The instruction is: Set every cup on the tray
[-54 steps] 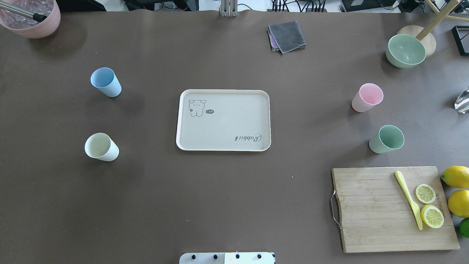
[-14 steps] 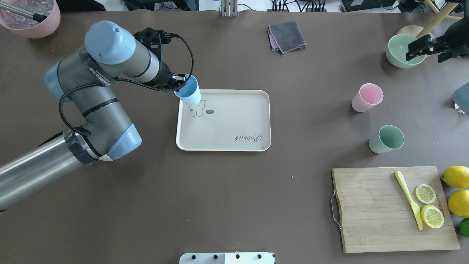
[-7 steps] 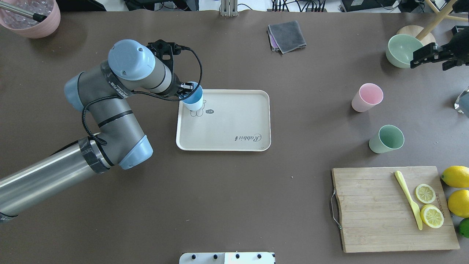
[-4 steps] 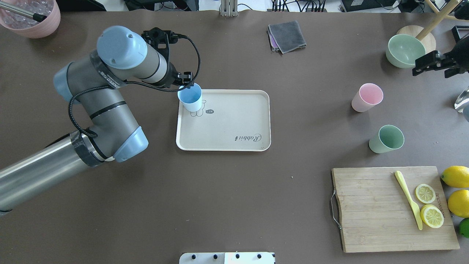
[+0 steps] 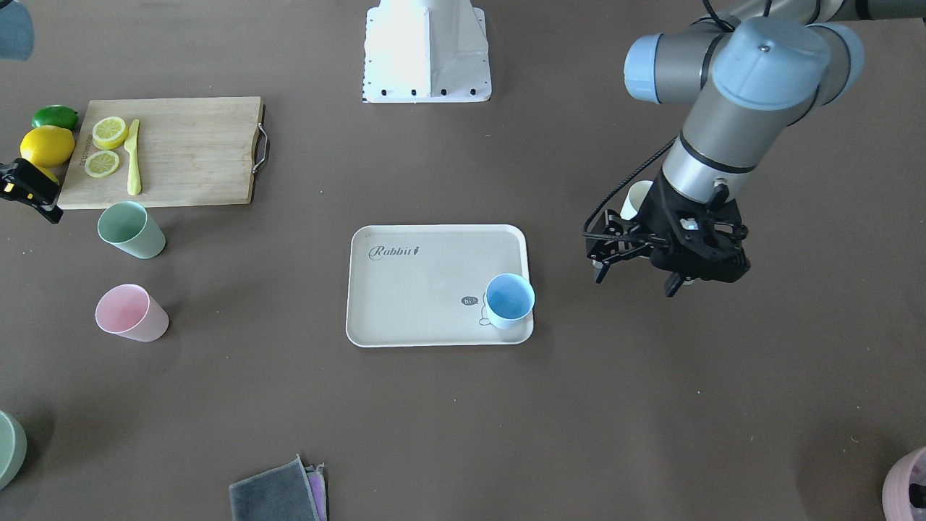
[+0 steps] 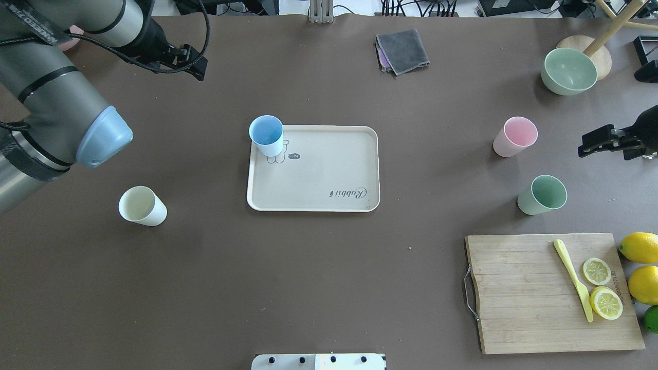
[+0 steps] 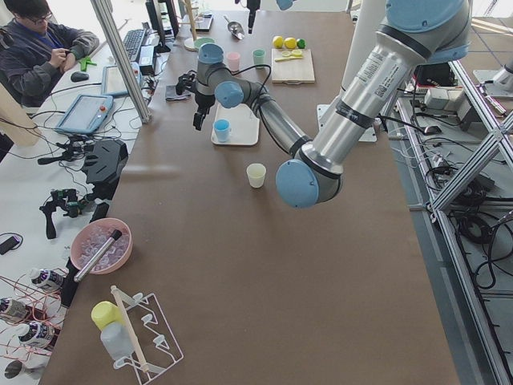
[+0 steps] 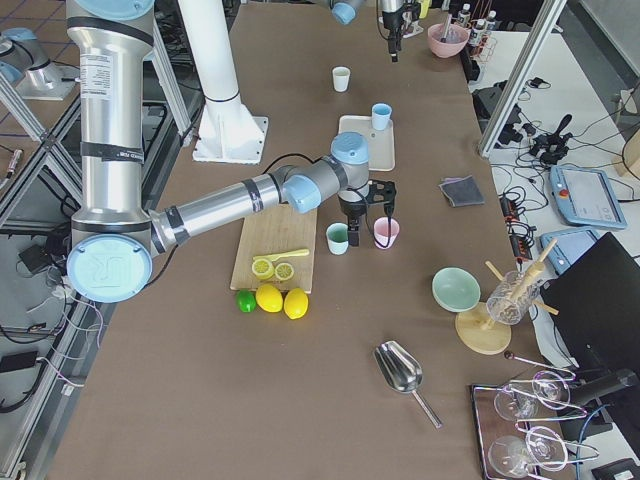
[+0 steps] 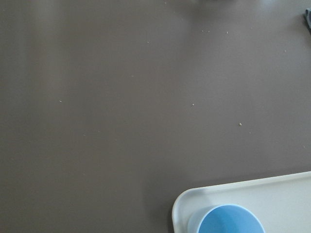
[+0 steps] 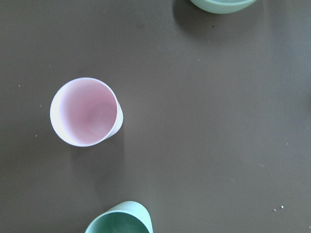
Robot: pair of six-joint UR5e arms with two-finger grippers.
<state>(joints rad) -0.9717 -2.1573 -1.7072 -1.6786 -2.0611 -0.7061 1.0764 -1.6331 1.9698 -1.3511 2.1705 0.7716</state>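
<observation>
Left tool (image 5: 636,278) is backing away, wide and empty, so the blue cup (image 6: 266,136) is sitting in the tray (image 6: 318,174) corner now; white cup (image 6: 141,206), pink cup (image 6: 515,136) and green cup (image 6: 542,195) are waiting on the desk (image 6: 308,282).

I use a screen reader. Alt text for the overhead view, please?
A blue cup stands in one corner of a beige tray. A white cup, pink cup and green cup stand on the brown table outside it.
</observation>
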